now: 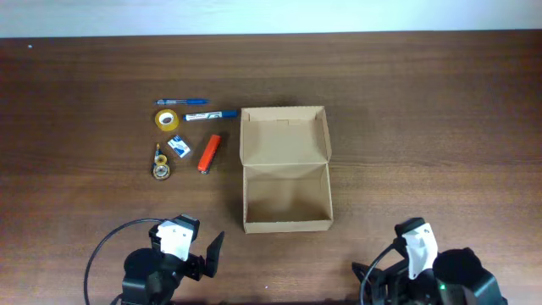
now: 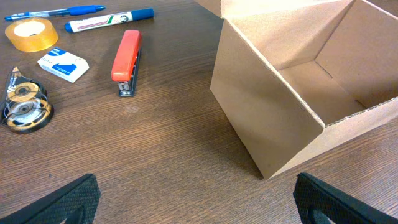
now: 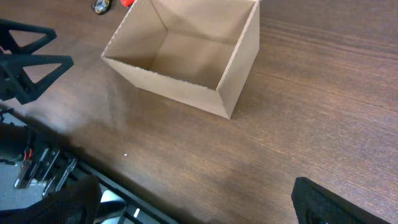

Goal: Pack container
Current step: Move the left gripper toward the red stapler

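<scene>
My left claw point(image 2: 199, 202) hangs with its fingers spread wide, nothing between them; my right claw point(image 3: 199, 200) is spread and empty too. The box point(image 1: 286, 224) sits mid-table at 2 o'clock from my left claw and 10 to 11 o'clock from my right; it is open and bare inside, with its lid point(image 1: 284, 134) laid back toward 12. It is thin brown corrugated card, matte, with sharp creases and a slightly ragged cut rim. I judge it light and apt to skid on the smooth wood-grain table point(image 1: 423, 102) if nudged; its walls would likely buckle under a hard pinch. I would take it by a wall's top edge near a corner, where the fold stiffens it, or brace it with one claw. At 9 to 10 o'clock of the box lie small hard things: a red stapler point(image 1: 208, 153), long and blocky; a glossy tape roll point(image 1: 167, 119); a round marker point(image 1: 210, 115); a thin pen point(image 1: 181, 102), likely to roll.
</scene>
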Robot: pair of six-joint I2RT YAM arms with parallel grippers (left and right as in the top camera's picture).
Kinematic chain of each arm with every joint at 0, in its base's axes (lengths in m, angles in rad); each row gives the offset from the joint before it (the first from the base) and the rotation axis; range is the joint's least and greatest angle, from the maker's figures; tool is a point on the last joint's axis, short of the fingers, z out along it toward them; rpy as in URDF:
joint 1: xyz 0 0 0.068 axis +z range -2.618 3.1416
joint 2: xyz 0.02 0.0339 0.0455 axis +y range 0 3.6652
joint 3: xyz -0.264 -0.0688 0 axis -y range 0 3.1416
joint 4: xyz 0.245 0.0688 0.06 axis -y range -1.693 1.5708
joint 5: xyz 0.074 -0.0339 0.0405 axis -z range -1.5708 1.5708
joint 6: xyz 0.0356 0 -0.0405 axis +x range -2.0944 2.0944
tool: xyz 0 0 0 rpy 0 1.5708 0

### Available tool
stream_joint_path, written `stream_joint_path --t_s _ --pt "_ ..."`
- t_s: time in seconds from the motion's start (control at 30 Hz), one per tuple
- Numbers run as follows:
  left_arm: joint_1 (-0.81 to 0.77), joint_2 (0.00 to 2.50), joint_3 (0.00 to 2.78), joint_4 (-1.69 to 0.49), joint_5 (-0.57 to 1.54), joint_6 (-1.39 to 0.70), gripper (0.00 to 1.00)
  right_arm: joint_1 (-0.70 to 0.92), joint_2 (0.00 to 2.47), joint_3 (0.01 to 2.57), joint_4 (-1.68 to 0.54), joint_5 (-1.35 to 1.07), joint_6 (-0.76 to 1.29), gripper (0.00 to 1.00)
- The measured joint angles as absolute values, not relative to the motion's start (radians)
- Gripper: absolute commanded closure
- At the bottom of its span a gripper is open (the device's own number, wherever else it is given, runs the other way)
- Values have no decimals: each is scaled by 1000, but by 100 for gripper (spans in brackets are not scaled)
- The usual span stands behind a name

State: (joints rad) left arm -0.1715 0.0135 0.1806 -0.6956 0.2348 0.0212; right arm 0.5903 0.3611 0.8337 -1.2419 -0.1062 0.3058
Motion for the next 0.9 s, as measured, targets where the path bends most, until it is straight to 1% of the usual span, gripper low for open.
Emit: stream_joint_path --t_s 0.9 --pt "-171 14 181 -696 235 22 1 590 362 834 -1242 -119 302 1"
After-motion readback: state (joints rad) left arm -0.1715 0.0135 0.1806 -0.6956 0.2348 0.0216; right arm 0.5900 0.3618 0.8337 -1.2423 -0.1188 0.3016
